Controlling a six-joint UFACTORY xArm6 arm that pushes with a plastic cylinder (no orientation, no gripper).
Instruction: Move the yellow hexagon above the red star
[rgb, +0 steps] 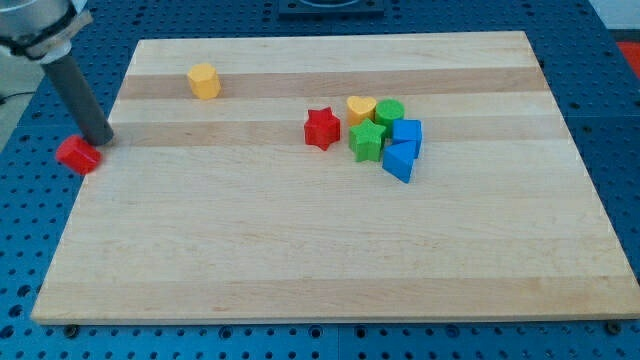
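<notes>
Eight blocks are in view, seven of them on the wooden board and one off its left edge. I carry no pincer at all, only a straight dark rod, so nothing is held; my tip sits at the far left of the frame, right at the board's left edge.

Counting by colour: two yellow, two red, two blue, two green make eight, and I can make out seven plus one, so let me lay them out one at a time. One yellow hexagon stands alone in the upper left part of the board, well apart from everything else. One red star sits near the middle of the frame's upper half, to the right of and lower than the hexagon. Just right of the star is a tight cluster of five: one yellow heart-like block, one green round block beside it, one green star below those, one blue block at the cluster's right, and a second blue block at its lower right. That makes seven blocks on the board.

The eighth, a red block whose shape I cannot tell, lies on the blue surface just below and left of my tip, close to touching it.
</notes>
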